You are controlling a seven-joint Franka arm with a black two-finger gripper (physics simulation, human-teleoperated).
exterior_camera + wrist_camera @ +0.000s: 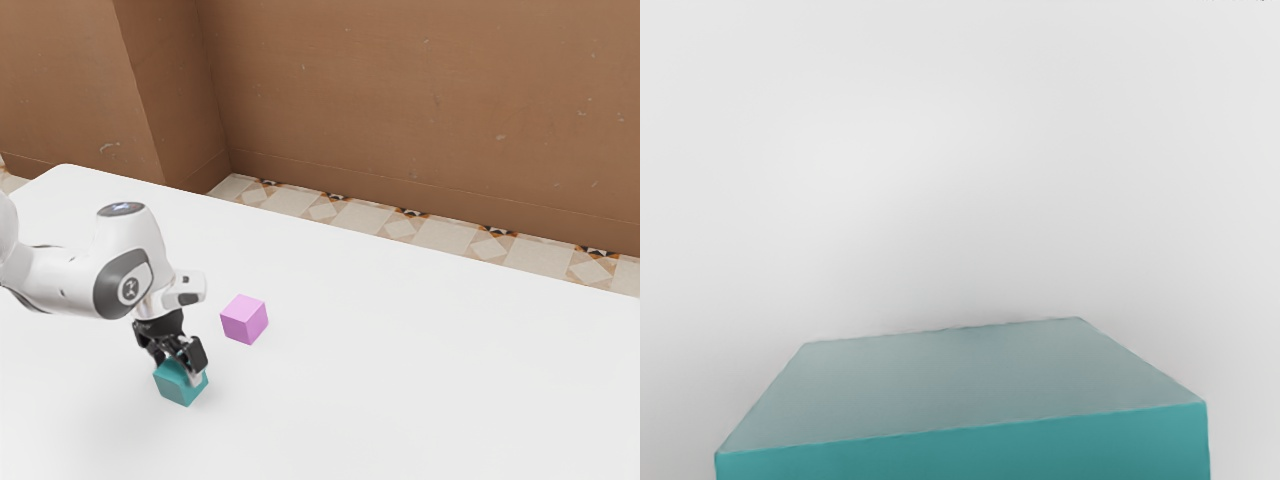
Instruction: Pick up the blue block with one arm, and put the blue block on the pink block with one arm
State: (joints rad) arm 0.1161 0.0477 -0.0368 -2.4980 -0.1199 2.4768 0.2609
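The blue block [181, 386], a teal cube, rests on the white table [420, 360] toward the exterior view's lower left. My gripper [178, 364] has come straight down over it, and its black fingers [196, 357] press the cube's upper part from two sides, so it is shut on the block. The wrist view has the same blue block [970, 400] large and close just under my hand. The pink block [244, 318] sits on the table a short way beyond the blue one, toward the exterior view's right, apart from it.
The white table stretches wide toward the exterior view's right and front. Behind its far edge are brown walls [420, 90] and a strip of patterned floor tiles [440, 235].
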